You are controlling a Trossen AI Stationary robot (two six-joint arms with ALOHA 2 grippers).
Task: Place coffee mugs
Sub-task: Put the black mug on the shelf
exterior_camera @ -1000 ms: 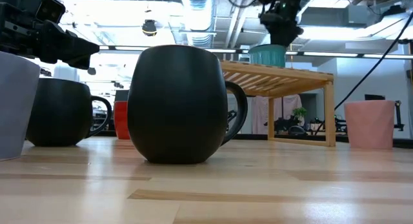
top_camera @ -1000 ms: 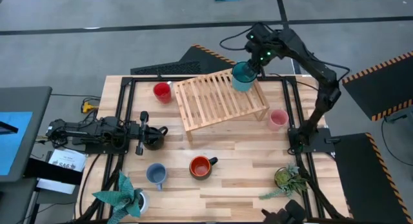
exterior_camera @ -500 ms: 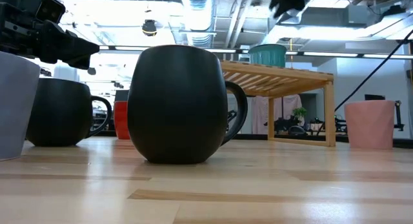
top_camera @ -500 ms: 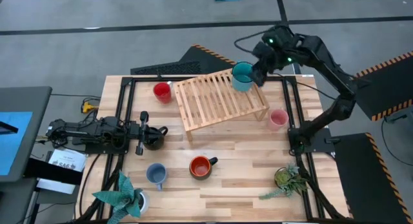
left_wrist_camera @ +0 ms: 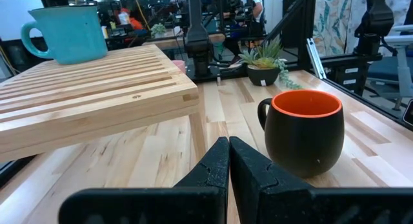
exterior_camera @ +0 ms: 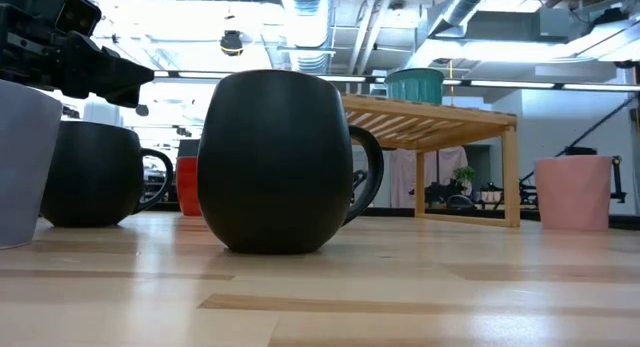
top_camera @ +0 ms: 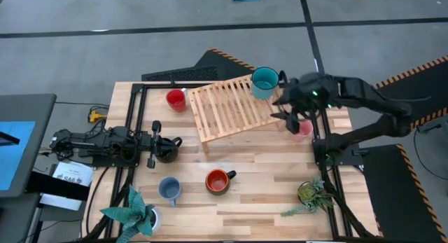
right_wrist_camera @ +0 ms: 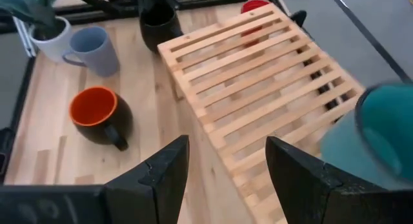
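The teal mug (top_camera: 264, 82) stands upright on the far right corner of the wooden rack (top_camera: 234, 108); it also shows in the low view (exterior_camera: 415, 85). My right gripper (top_camera: 285, 108) (right_wrist_camera: 226, 179) is open and hangs in the air just right of the rack, beside the pink mug (top_camera: 302, 128). My left gripper (left_wrist_camera: 229, 161) is shut and waits at the table's left side (top_camera: 155, 141), next to the black mug (top_camera: 167, 152). The red mug (top_camera: 175, 99), the light blue mug (top_camera: 169, 189) and the orange-lined mug (top_camera: 218, 180) stand on the table.
A green plant in a white pot (top_camera: 134, 213) stands at the near left corner and another plant (top_camera: 311, 194) at the near right. The rack's legs leave a gap beneath it (exterior_camera: 470, 177). Bare tabletop (top_camera: 266, 169) lies between the rack and the near edge.
My right gripper has let go of the teal mug and risen off it. It then moved toward the table's right edge and on toward the near edge, ending beside the pink mug. The teal mug stays upright on the rack.
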